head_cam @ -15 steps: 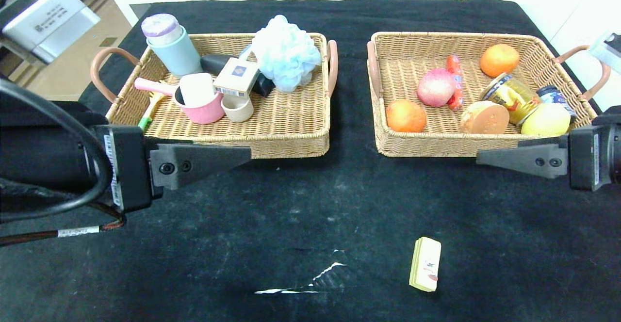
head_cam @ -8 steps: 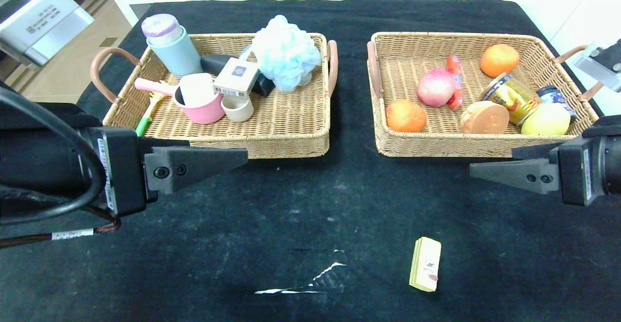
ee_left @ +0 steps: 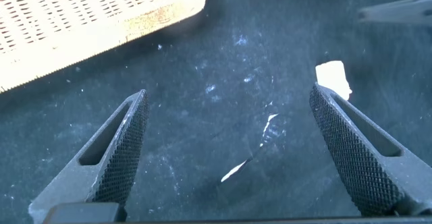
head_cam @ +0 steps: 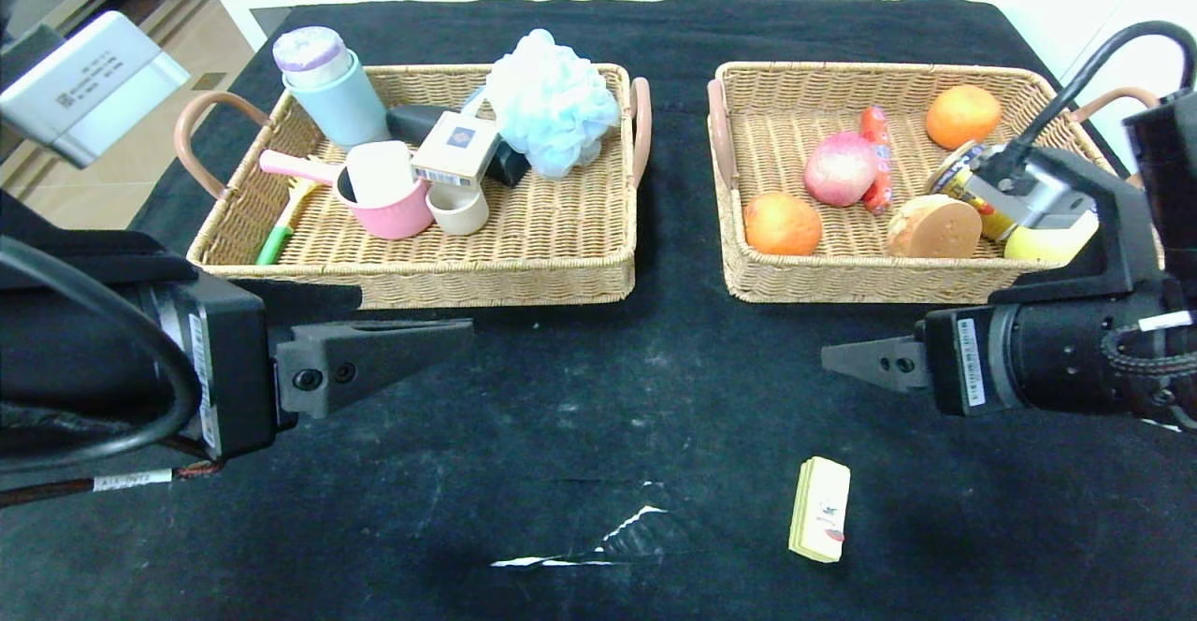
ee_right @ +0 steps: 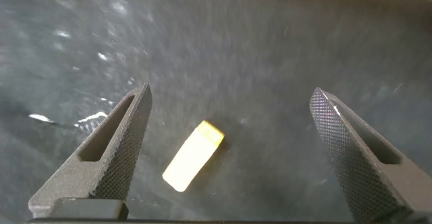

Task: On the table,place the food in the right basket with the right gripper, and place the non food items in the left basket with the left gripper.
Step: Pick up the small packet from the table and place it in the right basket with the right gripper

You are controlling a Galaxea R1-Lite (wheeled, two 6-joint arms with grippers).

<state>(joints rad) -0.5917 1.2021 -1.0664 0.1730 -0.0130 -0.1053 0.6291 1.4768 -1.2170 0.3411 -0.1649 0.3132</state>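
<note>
A small pale yellow packet (head_cam: pixel 820 509) lies on the black cloth at the front, right of the middle; it also shows in the right wrist view (ee_right: pixel 193 156) and the left wrist view (ee_left: pixel 333 77). My right gripper (head_cam: pixel 828 359) is open and empty above the cloth, just beyond the packet (ee_right: pixel 229 106). My left gripper (head_cam: pixel 468 333) is open and empty in front of the left basket (head_cam: pixel 524 270). The right basket (head_cam: pixel 823 280) holds fruit, a sausage, a bread roll and cans. The left basket holds cups, a box, a blue sponge ball and a brush.
A white tear (head_cam: pixel 598 539) marks the cloth at the front middle. The table's edges lie behind both baskets.
My right arm has swung down and left towards the yellow packet, its wrist turning. My left gripper has dropped slightly towards me. The packet has not moved.
</note>
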